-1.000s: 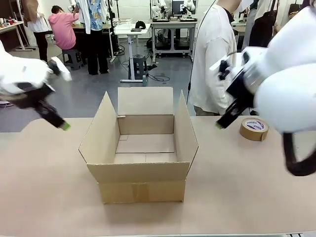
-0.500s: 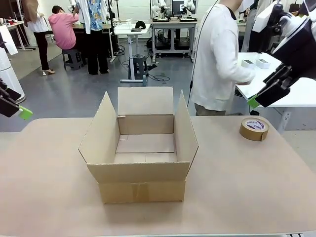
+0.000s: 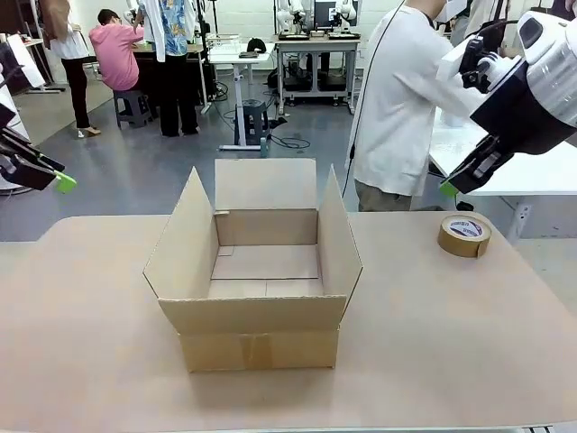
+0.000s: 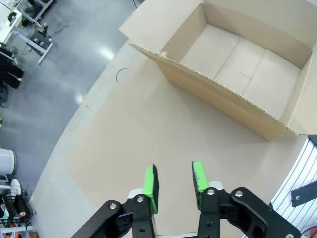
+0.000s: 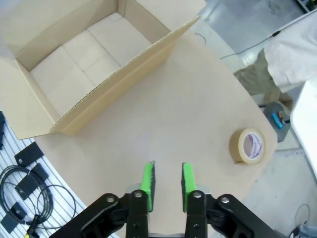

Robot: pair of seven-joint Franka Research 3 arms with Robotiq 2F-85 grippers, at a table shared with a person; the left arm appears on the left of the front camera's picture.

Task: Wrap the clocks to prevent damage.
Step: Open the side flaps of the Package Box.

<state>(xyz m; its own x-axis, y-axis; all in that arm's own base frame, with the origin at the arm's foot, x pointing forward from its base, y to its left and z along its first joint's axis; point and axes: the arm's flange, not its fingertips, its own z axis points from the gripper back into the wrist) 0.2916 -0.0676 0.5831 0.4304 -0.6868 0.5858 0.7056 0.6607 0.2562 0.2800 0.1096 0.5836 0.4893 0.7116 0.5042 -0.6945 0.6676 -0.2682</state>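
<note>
The clocks are out of view. An open cardboard box [image 3: 261, 271] stands mid-table with its flaps up and nothing inside; it also appears as the box [image 4: 237, 64] and the box [image 5: 94, 54] in the wrist views. My left gripper [image 3: 65, 183] hovers off the table's left edge, its green tips drawn together on nothing. In the left wrist view the left gripper [image 4: 174, 181] hangs over bare table. My right gripper [image 3: 448, 188] hangs above the far right of the table, also shut and holding nothing. In its own wrist view the right gripper [image 5: 166, 179] is over bare table.
A roll of brown tape [image 3: 464, 235] lies at the far right of the table, seen too as the tape [image 5: 247, 145]. A person in a white top [image 3: 397, 108] stands beyond the far edge, turned toward a white side table [image 3: 505, 162]. Bare tabletop [image 3: 433, 343] surrounds the box.
Both arms have pulled up and outward, away from the box. Both grippers have closed on nothing.
</note>
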